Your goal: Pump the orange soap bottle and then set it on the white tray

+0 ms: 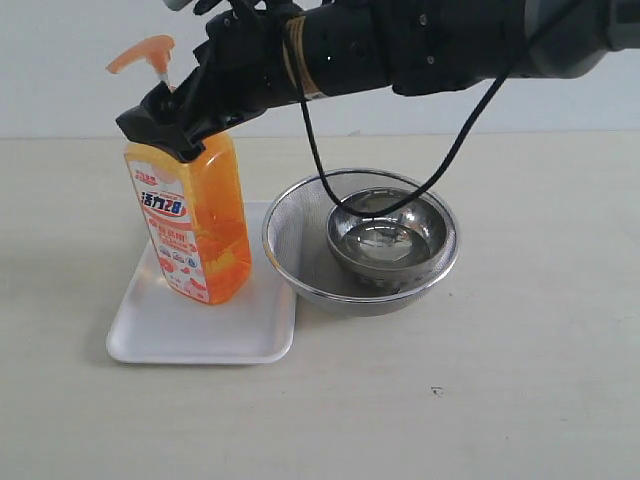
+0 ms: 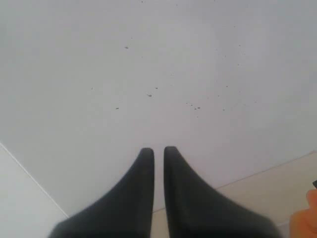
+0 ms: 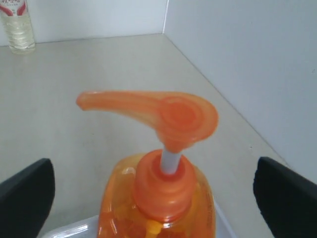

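The tall translucent orange soap bottle (image 1: 195,235) stands on the shallow white rectangular tray (image 1: 235,335) at left centre of the exterior frame, just beside a round metal mesh strainer (image 1: 300,250). The right gripper (image 1: 168,130) sits at the bottle's shoulder, below the orange pump head (image 3: 163,111), jaws fully spread. Its black fingers (image 3: 25,198) flank the bottle with clear gaps, gripping nothing. The left gripper (image 2: 158,153) faces a white wall, fingers nearly together, empty
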You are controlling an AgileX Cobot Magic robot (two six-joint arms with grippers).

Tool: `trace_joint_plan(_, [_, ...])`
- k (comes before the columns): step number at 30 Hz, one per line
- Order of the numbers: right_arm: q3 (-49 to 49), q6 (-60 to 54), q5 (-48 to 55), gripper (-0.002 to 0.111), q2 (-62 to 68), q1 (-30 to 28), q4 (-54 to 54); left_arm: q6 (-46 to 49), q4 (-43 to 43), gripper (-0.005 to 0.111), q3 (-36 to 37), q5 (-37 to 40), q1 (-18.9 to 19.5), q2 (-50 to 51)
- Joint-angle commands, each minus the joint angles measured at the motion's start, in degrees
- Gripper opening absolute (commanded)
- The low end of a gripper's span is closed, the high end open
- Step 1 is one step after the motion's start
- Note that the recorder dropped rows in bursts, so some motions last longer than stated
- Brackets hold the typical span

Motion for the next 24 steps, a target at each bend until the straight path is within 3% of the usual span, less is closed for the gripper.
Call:
trace_joint_plan(1, [-0.14,5.27,-0.12,0.104,-2.44,-0.21,-4.12,-0.58,0.04,0.005,0.22,-0.03,-0.17,-0.16])
trace_joint_plan(9, [-0.14,6.19,-4.08,0.104,-5.04,-2.35,-4.12,-0.58,0.04,0.005,0.22,-0.03,-0.17,-0.16])
trace_joint_plan(21, [-0.14,11.65,-40.0,0.104,-5.44,-18.93,-4.12,-0.58,0.04,0.005,0.22,-0.03,-0.17,-0.16])
trace_joint_plan(24, [-0.14,11.33,-41.24,0.104,-5.44,-21.6,-4.12,-0.58,0.04,0.005,0.22,-0.03,-0.17,-0.16])
